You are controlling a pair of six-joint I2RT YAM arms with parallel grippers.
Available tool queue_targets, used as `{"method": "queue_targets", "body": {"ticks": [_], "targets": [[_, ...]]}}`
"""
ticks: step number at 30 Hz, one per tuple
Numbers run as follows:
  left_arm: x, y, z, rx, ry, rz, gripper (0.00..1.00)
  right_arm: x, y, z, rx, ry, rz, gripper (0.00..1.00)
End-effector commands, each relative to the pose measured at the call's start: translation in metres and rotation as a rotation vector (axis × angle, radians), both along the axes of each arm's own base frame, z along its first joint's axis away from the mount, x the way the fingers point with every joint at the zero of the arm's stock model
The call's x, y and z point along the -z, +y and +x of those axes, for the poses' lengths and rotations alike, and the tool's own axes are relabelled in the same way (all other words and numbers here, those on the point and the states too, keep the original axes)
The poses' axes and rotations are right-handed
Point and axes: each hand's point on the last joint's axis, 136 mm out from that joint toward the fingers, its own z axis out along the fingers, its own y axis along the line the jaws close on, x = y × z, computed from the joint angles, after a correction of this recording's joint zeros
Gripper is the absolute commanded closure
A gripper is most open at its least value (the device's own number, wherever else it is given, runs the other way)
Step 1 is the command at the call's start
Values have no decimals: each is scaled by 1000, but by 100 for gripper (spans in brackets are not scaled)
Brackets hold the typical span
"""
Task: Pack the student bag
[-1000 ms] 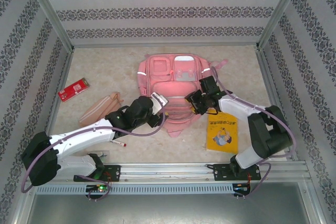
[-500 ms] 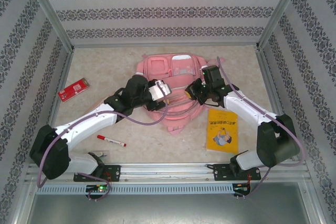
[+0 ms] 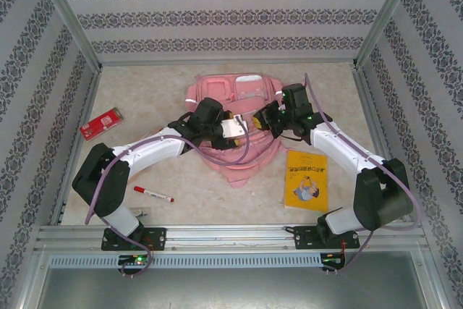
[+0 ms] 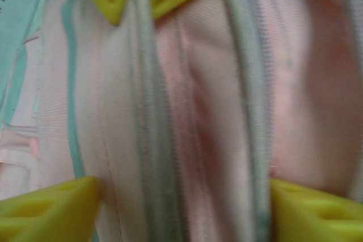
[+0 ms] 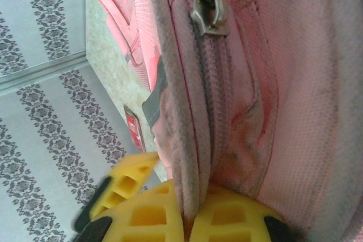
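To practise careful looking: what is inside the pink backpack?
Only the backpack from outside: pink fabric and a closed stretch of zip, with the right gripper pinching a seam. Any contents are hidden behind that fabric.

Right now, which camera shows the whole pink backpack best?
The top external view: the student bag lies on the table, nearly all of it in sight. The left wrist view gives blurry pink fabric and zip lines. The right wrist view gives a seam, a metal zip pull and the right gripper shut on its edge.
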Motion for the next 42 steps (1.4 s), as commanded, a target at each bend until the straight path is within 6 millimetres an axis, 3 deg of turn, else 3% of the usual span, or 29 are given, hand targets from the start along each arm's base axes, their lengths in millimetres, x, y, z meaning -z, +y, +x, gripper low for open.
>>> {"method": "queue_targets", "body": {"ticks": [1,3,4,6,8,13,17,20,22,24,26,32,38,42], "targets": [[-12,4,21,-26,-44,5,68,-60,15,5,-67,-140,126,100],[-25,3,22,-18,-32,-27,94,-56,11,4,-71,-144,101,100],[-37,4,22,-20,-24,-55,100,-50,6,2,-72,-138,77,97],[-57,7,28,-53,-8,-114,100,-34,-7,-5,-73,-125,24,70],[-77,9,33,-79,3,-155,100,-20,-24,-18,-85,-146,-50,59],[-108,12,44,-135,-21,-180,100,3,-80,-60,-101,-206,-299,48],[-122,18,63,-250,-44,-214,100,52,-142,-111,-27,-62,-595,40],[-125,27,75,-349,-62,-233,100,93,-160,-143,-37,56,-665,33],[-129,43,85,-480,-66,-240,100,114,-165,-156,-46,114,-681,29],[-130,46,82,-496,-22,-249,100,130,-165,-161,-64,143,-677,29],[-123,37,74,-457,29,-275,100,144,-159,-160,-102,139,-643,35],[-77,40,67,-465,95,-224,99,161,-109,-162,-355,92,-488,55],[-22,57,77,-509,123,-115,94,162,-56,-171,-492,75,-437,56],[-8,60,86,-525,102,-142,90,149,-37,-170,-467,59,-412,50]]}}
